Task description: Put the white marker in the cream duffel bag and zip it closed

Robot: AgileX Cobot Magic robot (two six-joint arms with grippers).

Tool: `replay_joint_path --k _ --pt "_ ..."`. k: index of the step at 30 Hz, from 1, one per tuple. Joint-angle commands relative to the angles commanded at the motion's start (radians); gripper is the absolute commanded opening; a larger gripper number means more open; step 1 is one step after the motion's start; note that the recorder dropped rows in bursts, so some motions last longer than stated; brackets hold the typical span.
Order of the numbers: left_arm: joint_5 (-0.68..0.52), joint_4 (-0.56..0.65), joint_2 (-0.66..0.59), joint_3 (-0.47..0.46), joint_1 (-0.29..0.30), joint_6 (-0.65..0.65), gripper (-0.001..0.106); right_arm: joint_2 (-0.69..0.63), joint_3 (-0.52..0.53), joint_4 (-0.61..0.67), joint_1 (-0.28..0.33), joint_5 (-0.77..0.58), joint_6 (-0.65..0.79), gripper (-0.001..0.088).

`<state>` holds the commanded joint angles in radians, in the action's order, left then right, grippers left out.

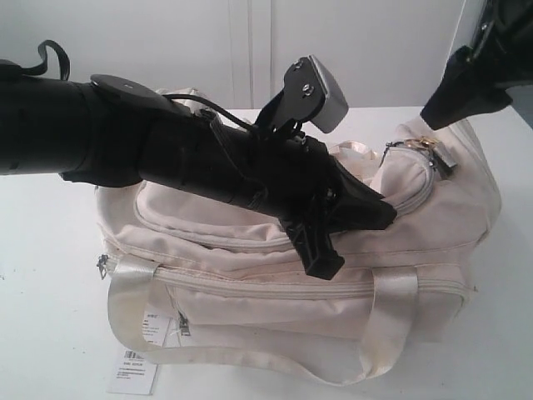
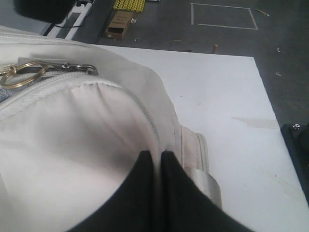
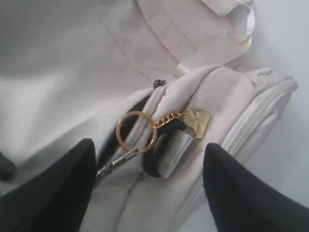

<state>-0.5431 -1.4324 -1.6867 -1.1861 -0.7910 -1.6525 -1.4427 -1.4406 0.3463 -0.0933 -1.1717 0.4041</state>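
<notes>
The cream duffel bag [image 1: 275,275] lies on the white table [image 1: 50,275]. My left arm reaches across it, and my left gripper [image 1: 379,215] is shut on a fold of the bag's top fabric [image 2: 155,153]. My right gripper [image 1: 433,112] hovers open just above the bag's right end [image 3: 148,145], its fingers [image 3: 63,183] either side of the zipper pull. The pull carries a gold ring [image 3: 136,131] and a gold charm [image 3: 198,121]; the ring [image 2: 19,75] also shows in the left wrist view. A short dark gap shows beside the zipper teeth there. The white marker is out of view.
A white paper barcode tag [image 1: 133,371] hangs at the bag's front left corner. A shiny strap handle [image 1: 250,362] loops over the bag's front. The table's far edge [image 2: 260,92] drops to a grey floor with a cardboard box [image 2: 118,24].
</notes>
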Motion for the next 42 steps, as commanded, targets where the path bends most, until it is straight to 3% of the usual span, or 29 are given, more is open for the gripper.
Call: replay_joint_path --k 2,12,21,24,30,42 --pt "0.0 0.0 0.0 0.0 0.0 0.0 0.0 -0.019 0.0 0.0 0.0 -0.049 0.0 0.0607" --pt "0.002 0.0 0.0 0.0 0.0 0.0 0.0 -0.123 0.0 0.06 0.0 -0.017 -0.017 0.0605" --pt "0.002 0.0 0.0 0.0 0.0 0.0 0.0 -0.178 0.0 0.08 0.0 -0.007 -0.017 0.0552" --pt "0.002 0.0 0.0 0.0 0.0 0.0 0.0 -0.178 0.0 0.08 0.0 0.006 -0.015 0.0454" --pt "0.002 0.0 0.0 0.0 0.0 0.0 0.0 -0.178 0.0 0.08 0.0 0.007 0.037 0.0016" --pt "0.002 0.0 0.0 0.0 0.0 0.0 0.0 -0.107 -0.003 0.076 0.0 0.056 0.09 0.0"
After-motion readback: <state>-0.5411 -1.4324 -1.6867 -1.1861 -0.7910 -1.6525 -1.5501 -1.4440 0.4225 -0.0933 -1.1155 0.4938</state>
